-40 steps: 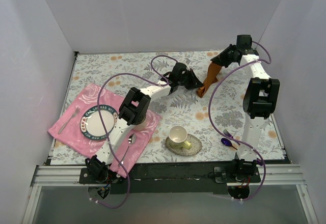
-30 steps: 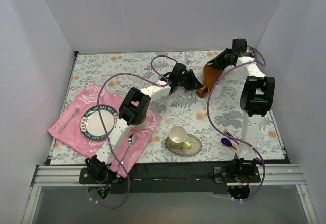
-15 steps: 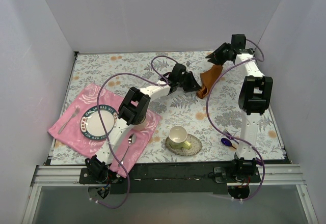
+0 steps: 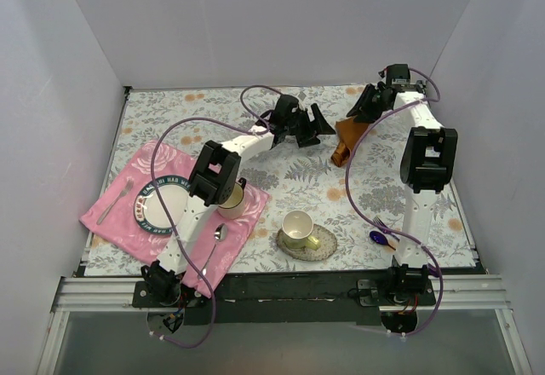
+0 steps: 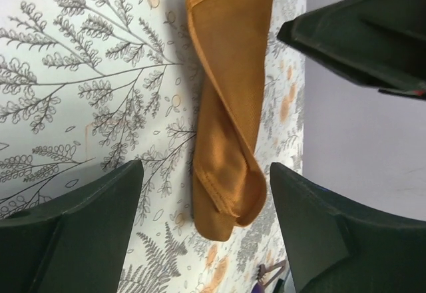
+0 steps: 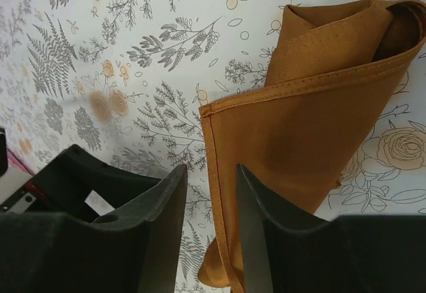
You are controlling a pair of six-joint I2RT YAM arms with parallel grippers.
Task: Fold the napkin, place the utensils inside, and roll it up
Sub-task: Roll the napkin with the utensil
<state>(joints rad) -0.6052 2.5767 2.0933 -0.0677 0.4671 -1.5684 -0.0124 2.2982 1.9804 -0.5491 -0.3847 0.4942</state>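
The napkin (image 4: 344,139) lies as a bunched, twisted rust-orange strip on the flowered table at the back right. In the left wrist view the napkin (image 5: 226,106) lies on the table below the wide gap of my left gripper (image 5: 206,170), which is open and touches nothing. My left gripper (image 4: 318,125) hovers just left of the cloth. My right gripper (image 4: 359,109) hangs over its far end. In the right wrist view its jaws (image 6: 212,170) stand apart, the napkin's (image 6: 319,126) stitched hem showing in the gap. The utensils (image 4: 381,237) lie at the front right.
A pink cloth (image 4: 119,222) at the front left carries a plate (image 4: 152,213), a silver spoon (image 4: 217,239) and a metal fork (image 4: 115,203). A cup (image 4: 296,226) stands on a saucer (image 4: 324,245) at the front centre. White walls close in three sides.
My left gripper has opened, let go of the napkin and drawn back to the left. My right gripper's jaws have widened, and the cloth has dropped from hanging to lying on the table.
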